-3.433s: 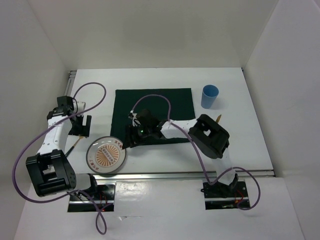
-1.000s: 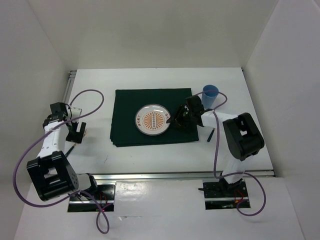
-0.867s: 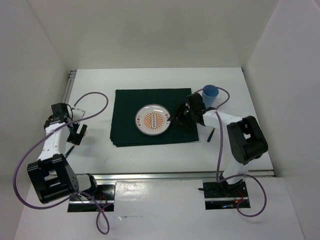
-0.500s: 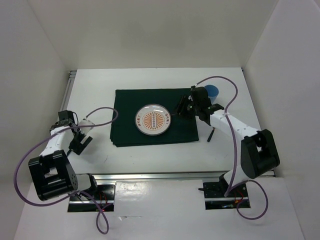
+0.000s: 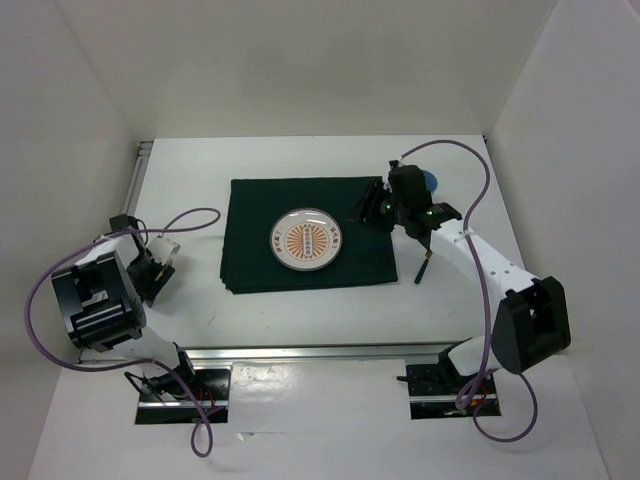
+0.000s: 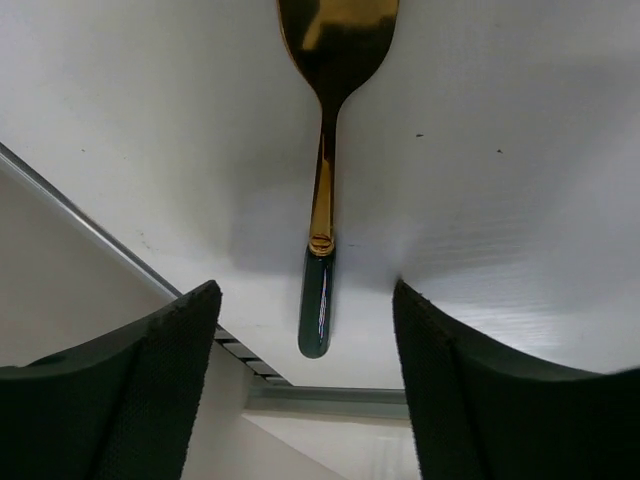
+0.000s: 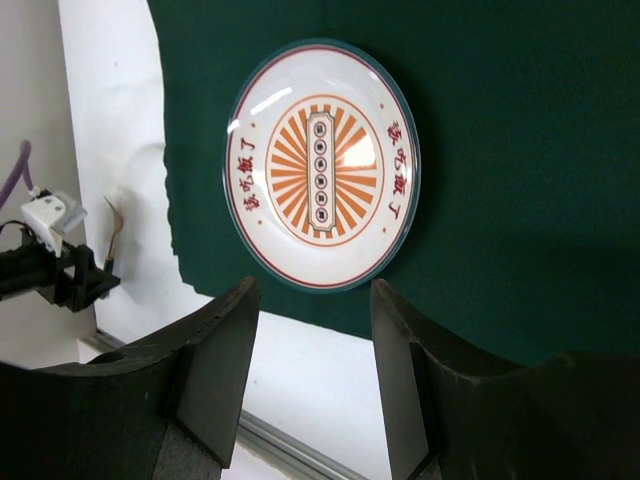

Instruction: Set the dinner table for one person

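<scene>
The dinner table [image 5: 300,160] is a white tabletop carrying a dark green mat [image 5: 250,215]. A round plate [image 5: 306,240] with an orange sunburst lies flat in the mat's middle, also seen as the plate [image 7: 322,165] from the right wrist. My right gripper [image 5: 366,210] hovers open over the mat's right part, clear of the plate, with nothing between its jaws [image 7: 310,300]. At the table's left edge my left gripper [image 5: 152,268] is low and open. Its fingers [image 6: 200,320] straddle the dark green handle end of a gold spoon [image 6: 322,200] without touching it.
A blue cup [image 5: 430,181] stands behind the right arm, mostly hidden. A dark-handled utensil [image 5: 422,268] lies on the white top just right of the mat. A metal rail [image 5: 350,350] runs along the near edge, and white walls close three sides.
The plate went from the near left of the table onto the mat. My right gripper let it go and drew back to the right. The left gripper dropped low and narrowed slightly.
</scene>
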